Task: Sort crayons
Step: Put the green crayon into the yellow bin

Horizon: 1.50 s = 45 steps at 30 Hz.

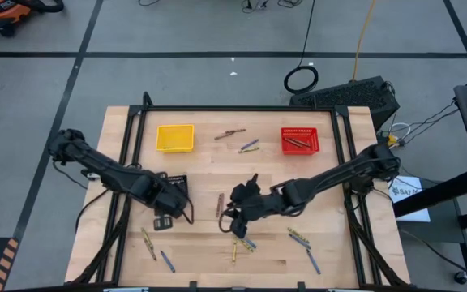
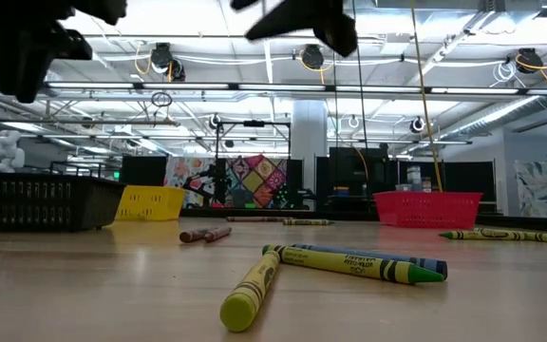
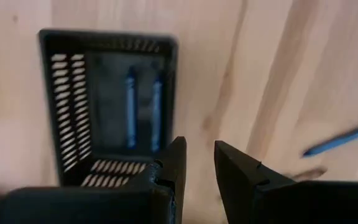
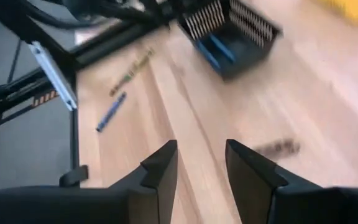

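Mid-sort. Left claw (image 1: 166,203) hangs just beside the black basket (image 3: 67,118), jaws parted, empty; two blue crayons (image 3: 143,109) lie inside. Right claw (image 1: 232,212) sits over mid-worktop (image 1: 209,174), jaws apart, holding nothing. Loose crayons (image 1: 242,243) are scattered along the near edge, more between the yellow basket (image 1: 175,138) and red basket (image 1: 300,140). Next, likely: right claw drops onto one near stick, lined up across its length.

Overhead, table-level and two wrist cameras share the table (image 1: 217,174).
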{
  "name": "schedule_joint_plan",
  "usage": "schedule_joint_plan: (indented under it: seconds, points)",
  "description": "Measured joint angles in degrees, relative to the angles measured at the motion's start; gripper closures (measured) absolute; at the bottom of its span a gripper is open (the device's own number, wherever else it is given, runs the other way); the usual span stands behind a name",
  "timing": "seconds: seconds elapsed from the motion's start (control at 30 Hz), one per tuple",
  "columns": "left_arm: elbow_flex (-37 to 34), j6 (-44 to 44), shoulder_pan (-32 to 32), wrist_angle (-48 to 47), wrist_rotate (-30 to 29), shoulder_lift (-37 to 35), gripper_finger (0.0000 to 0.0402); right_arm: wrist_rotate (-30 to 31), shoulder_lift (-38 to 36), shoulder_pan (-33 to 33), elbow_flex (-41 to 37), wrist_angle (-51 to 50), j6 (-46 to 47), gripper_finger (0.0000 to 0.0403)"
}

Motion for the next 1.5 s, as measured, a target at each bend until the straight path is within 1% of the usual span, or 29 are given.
schedule_joint_plan:
  seconds: [0.1, 0.2, 0.37, 0.5, 0.63, 0.77, 0.9, 1.0, 1.2, 1.27, 1.37, 1.5]
  points:
    - [0.0, 1.7, -1.1, -2.2, -0.6, -0.6, 0.0317, -2.9, 1.4, 0.1, 0.0, -1.0, 6.2, 0.0280]
    - [0.0, 4.6, -1.6, -2.3, -0.6, -1.3, 0.0317, -5.6, 2.7, 0.4, 0.1, -0.9, 10.8, 0.0280]
    - [0.0, 8.4, -2.1, -4.1, -0.7, -2.4, 0.0317, -5.7, 4.6, 1.6, 0.1, -1.3, 16.5, 0.0280]
    - [0.0, 9.8, -2.1, -5.8, -0.9, -2.7, 0.0317, -5.7, 6.0, 2.2, 0.2, -1.0, 19.7, 0.0280]
    - [0.0, 10.6, -2.0, -6.8, -0.9, -2.7, 0.0317, -5.7, 7.8, 2.4, 2.8, -1.0, 20.2, 0.0280]
    - [0.0, 10.6, -2.0, -6.7, -1.1, -2.7, 0.0317, -6.2, 9.9, 3.0, 7.3, -2.2, 18.8, 0.0280]
    - [0.0, 10.6, -2.0, -6.7, -2.0, -2.6, 0.0317, -7.1, 11.9, 3.8, 12.4, -10.5, 18.5, 0.0280]
    - [0.0, 10.5, -2.0, -6.7, -2.4, -2.6, 0.0317, -7.0, 12.6, 4.0, 14.5, -17.8, 20.2, 0.0280]
    - [0.0, 10.0, -2.0, -6.7, -2.4, -2.6, 0.0317, -7.3, 12.6, 4.5, 14.6, -21.0, 22.4, 0.0280]
    - [0.0, 10.0, -2.0, -6.7, -2.4, -2.6, 0.0317, -8.7, 12.6, 4.8, 14.6, -21.2, 23.1, 0.0280]
    - [0.0, 10.0, -2.0, -6.7, -2.4, -2.6, 0.0317, -9.2, 12.6, 5.6, 14.6, -22.2, 23.1, 0.0280]
    - [0.0, 8.6, -2.0, -6.6, -2.6, -2.6, 0.0317, -8.7, 12.6, 7.1, 14.6, -23.5, 23.1, 0.0280]
